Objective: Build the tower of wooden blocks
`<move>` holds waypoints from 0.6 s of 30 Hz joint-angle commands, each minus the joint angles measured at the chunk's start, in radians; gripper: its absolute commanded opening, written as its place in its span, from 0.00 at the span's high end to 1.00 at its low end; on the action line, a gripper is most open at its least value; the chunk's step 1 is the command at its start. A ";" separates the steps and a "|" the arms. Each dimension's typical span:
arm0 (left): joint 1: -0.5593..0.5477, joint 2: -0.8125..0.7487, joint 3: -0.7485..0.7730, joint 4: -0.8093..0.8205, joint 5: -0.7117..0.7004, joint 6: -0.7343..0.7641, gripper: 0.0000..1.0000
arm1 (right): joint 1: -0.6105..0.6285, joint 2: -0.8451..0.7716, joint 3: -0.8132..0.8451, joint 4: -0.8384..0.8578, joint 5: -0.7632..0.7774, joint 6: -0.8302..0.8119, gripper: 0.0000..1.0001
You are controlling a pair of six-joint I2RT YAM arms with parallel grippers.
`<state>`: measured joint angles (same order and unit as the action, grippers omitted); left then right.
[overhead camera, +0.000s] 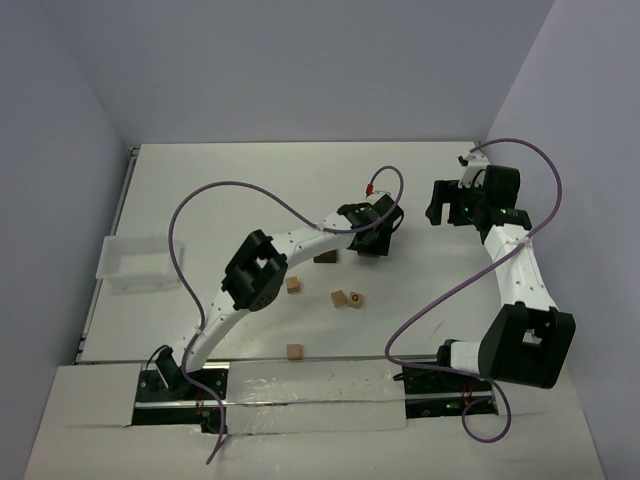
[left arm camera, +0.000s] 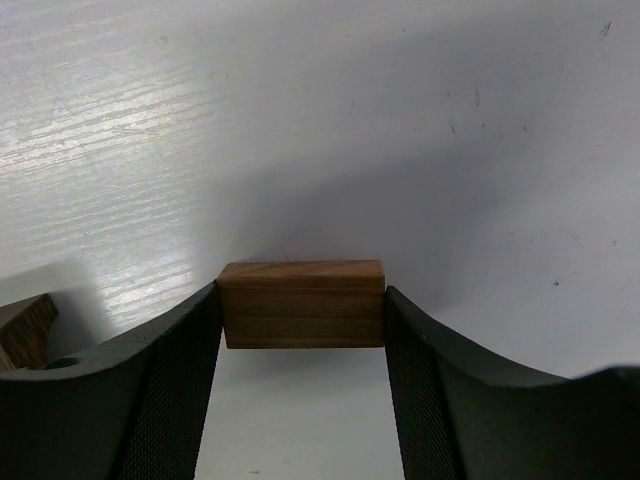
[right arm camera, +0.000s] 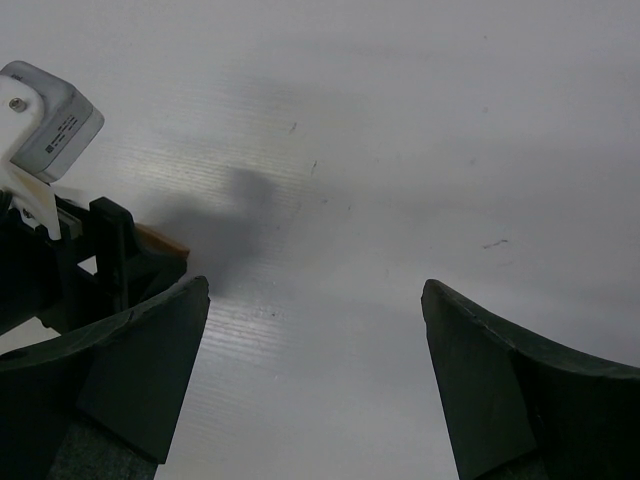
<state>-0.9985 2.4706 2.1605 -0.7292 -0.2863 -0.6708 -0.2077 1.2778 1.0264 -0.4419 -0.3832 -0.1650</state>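
Observation:
In the left wrist view a brown wood block is clamped end to end between my left gripper's two black fingers, its underside just clear of the white table. From above, my left gripper reaches to the table's middle. A dark block lies just left of it, and the same block shows at the left wrist view's edge. Light tan blocks lie nearer me: one, a pair, one of them printed, and one close to the bases. My right gripper is open and holds nothing, to the right of the left gripper.
A white plastic tray sits at the table's left edge. Purple cables loop over both arms. The left arm's wrist camera housing shows at the upper left edge of the right wrist view.

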 commanded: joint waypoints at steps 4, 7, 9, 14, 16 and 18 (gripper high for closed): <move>-0.007 0.008 0.051 -0.003 -0.033 -0.013 0.89 | -0.007 -0.017 0.037 -0.001 -0.005 0.016 0.07; -0.006 -0.042 0.047 0.003 -0.100 -0.004 0.93 | -0.008 -0.018 0.033 0.000 -0.005 0.020 0.07; -0.002 -0.105 0.024 0.011 -0.126 0.003 0.98 | -0.009 -0.016 0.031 0.003 -0.008 0.027 0.07; 0.031 -0.225 -0.043 -0.039 -0.236 -0.034 1.00 | -0.008 -0.007 0.030 0.013 -0.028 0.056 0.07; 0.032 -0.272 -0.089 -0.052 -0.300 -0.053 1.00 | -0.006 -0.004 0.029 0.021 -0.039 0.073 0.07; 0.034 -0.301 -0.123 -0.065 -0.371 -0.074 1.00 | -0.007 0.000 0.029 0.024 -0.047 0.092 0.07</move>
<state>-0.9748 2.3096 2.0767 -0.7650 -0.4855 -0.6942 -0.2077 1.2780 1.0264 -0.4423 -0.3987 -0.1148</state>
